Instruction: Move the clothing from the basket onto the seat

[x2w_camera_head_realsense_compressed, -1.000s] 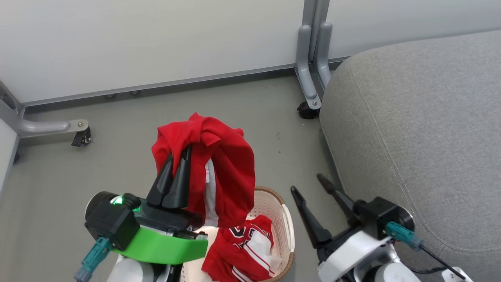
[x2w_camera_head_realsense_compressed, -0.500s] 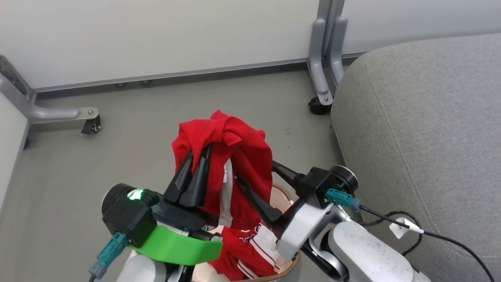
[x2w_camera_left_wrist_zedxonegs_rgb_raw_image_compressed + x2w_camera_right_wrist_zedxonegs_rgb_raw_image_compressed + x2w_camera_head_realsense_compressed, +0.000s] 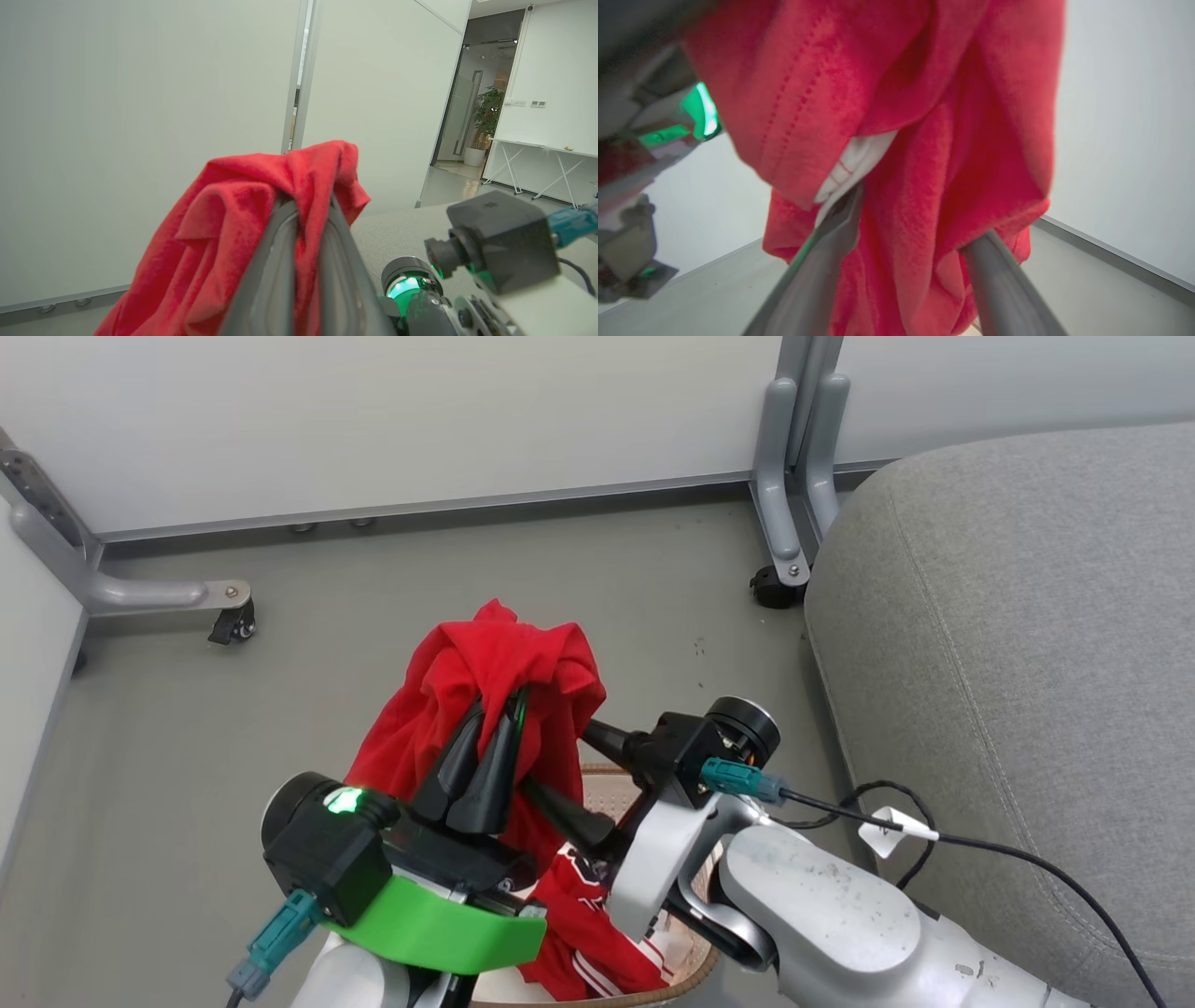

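Note:
My left gripper (image 3: 509, 705) is shut on a red garment (image 3: 485, 663) of the clothing and holds it above the basket (image 3: 607, 793). In the left wrist view the cloth (image 3: 233, 210) drapes over the left gripper (image 3: 310, 205). My right gripper (image 3: 555, 754) reaches in from the right, jaws apart on either side of the hanging cloth. The right wrist view shows red fabric with a white panel (image 3: 901, 93) between the spread fingers of the right gripper (image 3: 917, 217). Another red-and-white garment (image 3: 583, 933) lies in the basket. The grey seat (image 3: 1027, 616) is on the right.
Pale partition walls close off the back and left. Their grey legs with castors (image 3: 789, 476) (image 3: 168, 593) stand on the grey floor. A black cable with a white tag (image 3: 934, 840) trails from my right wrist beside the seat.
My right arm has swung left from beside the seat to the hanging garment, and its jaws now straddle the cloth. The head camera has shifted a little to the left.

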You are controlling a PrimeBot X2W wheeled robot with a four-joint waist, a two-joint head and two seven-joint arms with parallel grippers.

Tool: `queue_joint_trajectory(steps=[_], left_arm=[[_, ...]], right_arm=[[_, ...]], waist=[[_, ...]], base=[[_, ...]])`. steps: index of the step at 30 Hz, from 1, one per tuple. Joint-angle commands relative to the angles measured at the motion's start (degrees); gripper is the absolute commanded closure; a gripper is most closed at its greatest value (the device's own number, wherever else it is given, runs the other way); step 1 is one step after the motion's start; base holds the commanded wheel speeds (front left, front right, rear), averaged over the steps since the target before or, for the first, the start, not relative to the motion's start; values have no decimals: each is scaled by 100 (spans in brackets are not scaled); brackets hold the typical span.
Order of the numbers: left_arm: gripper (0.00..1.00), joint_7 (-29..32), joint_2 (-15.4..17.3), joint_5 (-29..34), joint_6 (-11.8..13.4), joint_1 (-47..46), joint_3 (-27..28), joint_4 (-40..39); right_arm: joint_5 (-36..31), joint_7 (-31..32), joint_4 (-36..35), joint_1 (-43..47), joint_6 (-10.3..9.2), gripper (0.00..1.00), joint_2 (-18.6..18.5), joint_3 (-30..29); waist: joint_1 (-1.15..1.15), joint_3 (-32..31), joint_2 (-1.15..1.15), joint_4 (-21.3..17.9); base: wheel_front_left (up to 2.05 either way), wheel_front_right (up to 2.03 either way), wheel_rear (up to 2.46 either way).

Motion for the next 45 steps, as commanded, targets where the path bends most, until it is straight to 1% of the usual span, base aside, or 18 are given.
queue_joint_trajectory(steps=[1, 11, 19, 22, 23, 24, 25, 30, 36, 40, 45], left_arm=[[100, -12, 30, -39, -1, -106, -3, -27], [100, -27, 53, -64, 64, -96, -26, -46], [100, -41, 73, -88, 93, -81, -33, -15], [100, 66, 95, -120, 100, -65, -58, 32], [90, 80, 110, -87, 124, -85, -49, 28], [55, 106, 123, -53, 147, -95, -55, 36], [0, 112, 119, -27, 173, -99, -56, 38], [0, 180, 200, 96, 278, -46, -54, 29], [0, 296, 449, 311, 352, 222, -132, 134], [0, 363, 572, 369, 369, 435, -219, 248], [0, 406, 675, 360, 328, 639, -297, 400]], right_arm=[[79, -67, 51, -118, 0, 100, -3, 68], [395, -235, 261, -325, 0, 100, -44, 385], [512, -279, 340, -380, 0, 100, -69, 424], [546, -290, 360, -361, 0, 100, -62, 372], [564, -294, 363, -354, 0, 100, -57, 344], [578, -297, 363, -350, 0, 100, -54, 320], [593, -295, 369, -349, 0, 100, -53, 274], [614, -298, 405, -318, 0, 100, -14, 7], [455, -297, 360, -238, 0, 100, 26, -364], [407, -298, 420, -148, 0, 100, 18, -547], [347, -299, 495, -29, 0, 100, -3, -729]], waist=[[0, -2, 0, -2], [0, -17, 0, -16], [0, -31, 0, -10], [0, -41, 0, -1], [0, -41, 0, 3], [0, -41, 0, 5], [0, -38, 0, 8], [0, -39, 0, 18], [0, -34, 0, 29], [0, -47, 0, 58], [0, -78, 0, 101]], base=[[0, 0, 0], [0, 0, 0], [0, 0, 0], [0, 0, 0], [0, 0, 0], [0, 0, 0], [0, 0, 0], [0, 0, 0], [0, 0, 0], [0, 0, 0], [0, 0, 0]])
